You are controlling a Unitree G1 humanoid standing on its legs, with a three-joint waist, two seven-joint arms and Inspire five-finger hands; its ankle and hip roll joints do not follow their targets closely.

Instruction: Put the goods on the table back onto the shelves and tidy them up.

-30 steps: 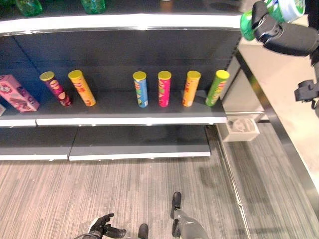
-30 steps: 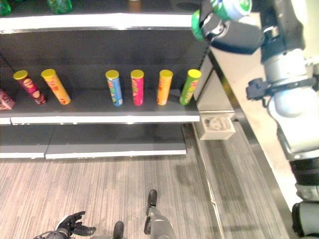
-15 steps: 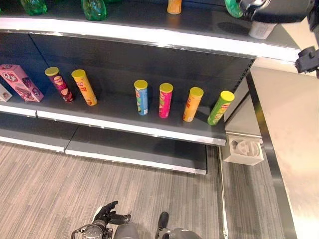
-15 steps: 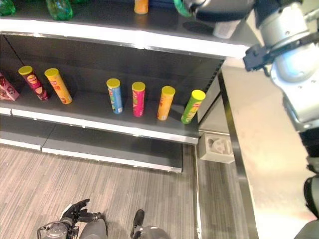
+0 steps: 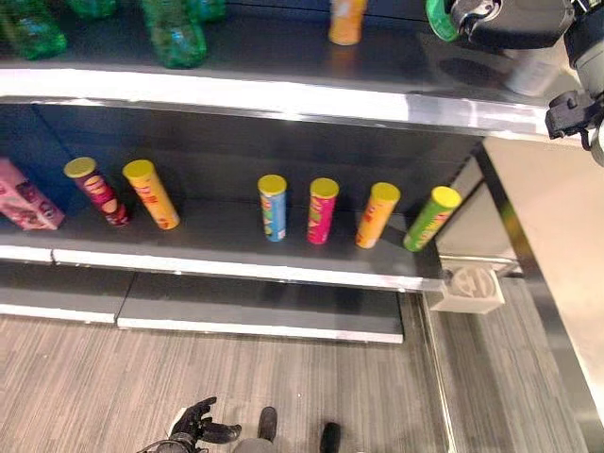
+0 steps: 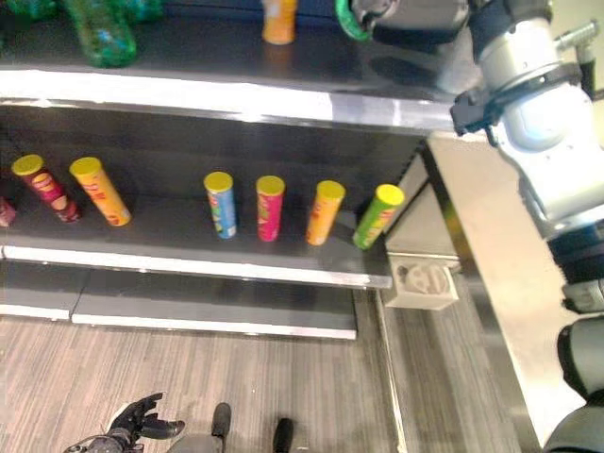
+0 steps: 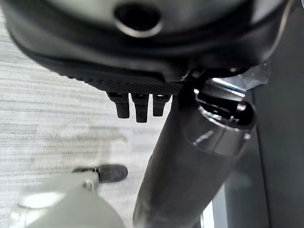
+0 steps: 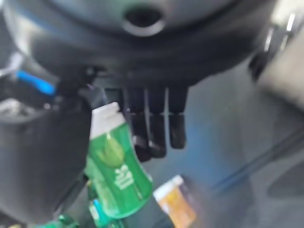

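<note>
Above top shelf (image 5: 283, 92), right hand (image 5: 514, 17) grips green bottle (image 8: 116, 166), over shelf's right end. Left hand (image 5: 200, 429) hangs low, fingers relaxed. Advice: lower it upright beside other bottles (image 5: 175, 36), w/o knocking orange bottle (image 5: 346, 21).

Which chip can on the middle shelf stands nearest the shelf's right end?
The green chip can with the yellow lid, last in the row, right of the orange can, leaning rightward.

We've got six tubes (image 5: 272, 207) in a row on the middle shelf (image 5: 236, 269), bottles (image 5: 175, 38) on the top shelf (image 5: 283, 94) above, a box (image 5: 26, 195) far left.
</note>
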